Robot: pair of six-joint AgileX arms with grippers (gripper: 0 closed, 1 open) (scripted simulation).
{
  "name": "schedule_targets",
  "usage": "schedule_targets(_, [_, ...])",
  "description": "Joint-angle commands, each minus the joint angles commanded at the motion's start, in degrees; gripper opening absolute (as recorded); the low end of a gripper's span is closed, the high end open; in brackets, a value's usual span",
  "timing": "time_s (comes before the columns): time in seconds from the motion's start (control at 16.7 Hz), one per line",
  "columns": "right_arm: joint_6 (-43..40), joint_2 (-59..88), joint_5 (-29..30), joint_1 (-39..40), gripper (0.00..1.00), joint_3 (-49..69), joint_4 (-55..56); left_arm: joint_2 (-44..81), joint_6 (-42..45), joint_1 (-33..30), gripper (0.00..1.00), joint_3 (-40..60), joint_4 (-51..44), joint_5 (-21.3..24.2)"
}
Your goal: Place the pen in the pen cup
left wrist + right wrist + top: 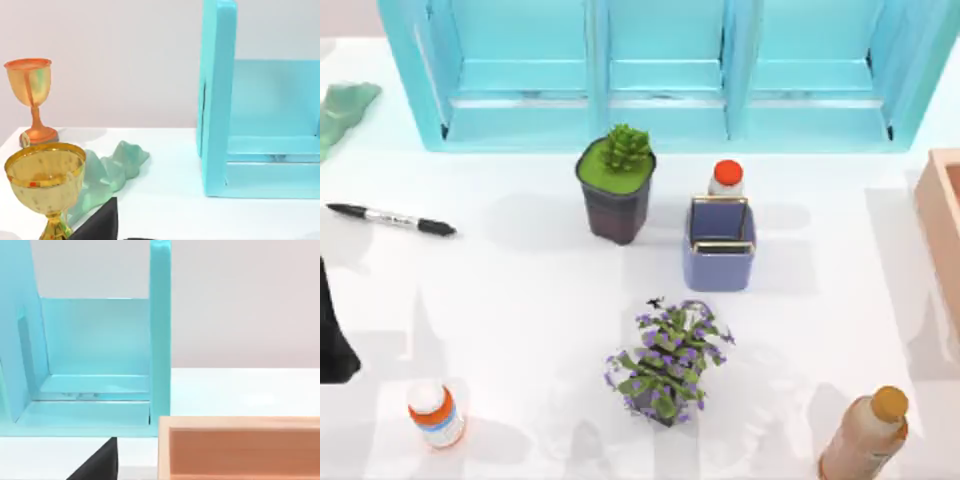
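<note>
Gold goblet (45, 180) sits closest in left wrist view, w/ an orange goblet (31, 100) behind it near the wall, a mint cloth (107, 172) between them and the teal shelf (220, 100). Top view catches just a corner of that cloth (342, 112) at far left and neither goblet.

Pen (392, 219) lies flat on the table (520, 290), left side, well apart from the cup (719, 250), which stands upright near centre, open top. Nothing holds the pen.

Counts, top view: 1 pen, 1 cup, 2 plants – succulent pot (616, 185) just left of cup, purple flower plant (667, 362) in front of it. 3 bottles: white w/ orange cap (725, 178) touching or just behind cup (can't tell which), another white/orange one (434, 412) front left, tan bottle (865, 435) front right, cut off by the edge. 1 shelf across the back, 3 bays.

Wood box (942, 225) at right edge, mostly cut off in top view; right wrist view shows its long side (240, 447) beside the shelf end.

Left arm (334, 340) is a dark shape at left edge, parked. Each wrist view has a dark wedge at the bottom, too little to read. Pincers: can't tell how far open, either side.
</note>
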Motion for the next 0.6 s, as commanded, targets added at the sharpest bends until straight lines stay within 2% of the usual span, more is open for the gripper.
schedule_targets(0.3, [0.0,0.0,0.0,0.0,1.00,0.0,0.0,3.2,-2.6,0.4,1.00,1.4,1.7,0.9])
schedule_targets(0.6, [0.0,0.0,0.0,0.0,1.00,0.0,0.0,18.6,-14.9,1.5,1.00,5.8,6.9,4.3])
